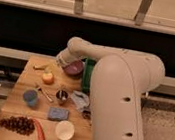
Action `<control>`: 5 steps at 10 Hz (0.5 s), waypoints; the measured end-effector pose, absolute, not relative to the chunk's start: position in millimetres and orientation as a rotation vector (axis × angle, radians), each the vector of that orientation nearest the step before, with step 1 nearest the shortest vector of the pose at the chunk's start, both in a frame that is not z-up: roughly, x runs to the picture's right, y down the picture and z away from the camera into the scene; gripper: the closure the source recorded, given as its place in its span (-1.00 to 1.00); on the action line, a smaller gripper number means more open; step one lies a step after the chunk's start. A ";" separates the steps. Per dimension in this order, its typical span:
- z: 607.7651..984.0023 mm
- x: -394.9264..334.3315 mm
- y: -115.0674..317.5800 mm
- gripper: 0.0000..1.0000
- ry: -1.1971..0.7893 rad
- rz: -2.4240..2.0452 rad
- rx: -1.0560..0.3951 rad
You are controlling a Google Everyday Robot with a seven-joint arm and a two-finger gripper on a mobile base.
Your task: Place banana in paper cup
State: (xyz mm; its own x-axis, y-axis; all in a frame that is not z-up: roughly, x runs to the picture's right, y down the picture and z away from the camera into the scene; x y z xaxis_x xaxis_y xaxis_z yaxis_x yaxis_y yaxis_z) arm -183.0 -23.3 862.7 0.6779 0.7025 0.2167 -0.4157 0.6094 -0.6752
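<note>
The banana [42, 67] is small and pale yellow and lies near the back left corner of the wooden table [22, 88]. My gripper [58, 62] is at the end of the white arm, just right of the banana and left of the purple bowl [74, 68], well above the table. The white paper cup [64, 130] stands upright near the front edge, far from the gripper, and its pale inside shows nothing in it.
A round orange fruit [48, 78] sits just in front of the banana. A light-blue cup [30, 97], a metal cup [62, 96], a blue sponge [58, 113], dark grapes [16, 124], a red pepper [40, 131] and a grey cloth [79, 101] are on the table. My arm's bulk [118, 100] covers the right side.
</note>
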 end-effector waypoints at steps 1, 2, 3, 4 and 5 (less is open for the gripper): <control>865.6 -188.8 -25.3 -0.60 -0.508 0.676 -0.630; 867.3 -192.8 -26.1 -0.60 -0.513 0.671 -0.622; 869.0 -193.8 -27.5 -0.60 -0.517 0.669 -0.609; 869.4 -195.0 -28.7 -0.60 -0.526 0.667 -0.590; 866.4 -197.3 -31.7 -0.60 -0.534 0.655 -0.560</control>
State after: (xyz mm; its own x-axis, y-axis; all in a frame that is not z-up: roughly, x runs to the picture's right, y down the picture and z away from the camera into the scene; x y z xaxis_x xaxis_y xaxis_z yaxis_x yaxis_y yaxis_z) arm -197.3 -31.7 866.4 0.6725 0.6857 0.2786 -0.4117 0.6594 -0.6290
